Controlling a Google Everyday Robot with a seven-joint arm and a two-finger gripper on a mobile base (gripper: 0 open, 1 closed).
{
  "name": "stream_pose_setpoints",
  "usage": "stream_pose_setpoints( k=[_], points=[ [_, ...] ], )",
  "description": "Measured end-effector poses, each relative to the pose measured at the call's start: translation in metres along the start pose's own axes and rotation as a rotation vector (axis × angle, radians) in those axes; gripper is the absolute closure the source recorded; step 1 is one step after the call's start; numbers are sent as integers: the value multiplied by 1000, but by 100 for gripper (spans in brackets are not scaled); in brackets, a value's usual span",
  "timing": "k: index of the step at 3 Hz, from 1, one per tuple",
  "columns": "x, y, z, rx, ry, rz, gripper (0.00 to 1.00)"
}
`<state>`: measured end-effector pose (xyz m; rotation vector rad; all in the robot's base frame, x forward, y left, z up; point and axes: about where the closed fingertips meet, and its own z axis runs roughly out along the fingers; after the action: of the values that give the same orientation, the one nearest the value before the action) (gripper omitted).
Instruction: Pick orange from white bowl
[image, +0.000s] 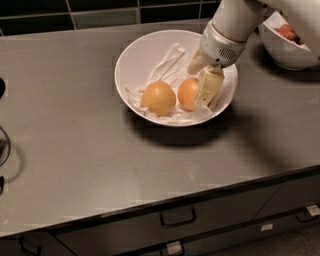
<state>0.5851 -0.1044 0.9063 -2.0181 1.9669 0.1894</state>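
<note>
Orange (187, 93), the deeper reddish fruit, is lying in the white bowl (121, 70) on crumpled white paper (169, 64), right of centre and just beside a paler orange (159, 98) on its left; it is not being lifted, so the pick is judged not yet made. The approach appears complete, leaving the lift outstanding. The gripper (198, 86) is sitting inside the bowl at the orange's right side, its two fingers (209, 87) standing apart and closed on the orange between them. The arm (235, 22) is reaching down from the far right, passing a smaller bowl of red berries (286, 50) on the grey countertop (100, 165).
</note>
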Motion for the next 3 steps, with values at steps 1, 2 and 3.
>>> stream_pose_setpoints(
  k=[1,2,3],
  points=[
    [0,-2,6,-9,-4,-4,29],
    [0,-3,11,-16,-5,-4,30],
    [2,-4,19,-25,-2,-3,31]
  ],
)
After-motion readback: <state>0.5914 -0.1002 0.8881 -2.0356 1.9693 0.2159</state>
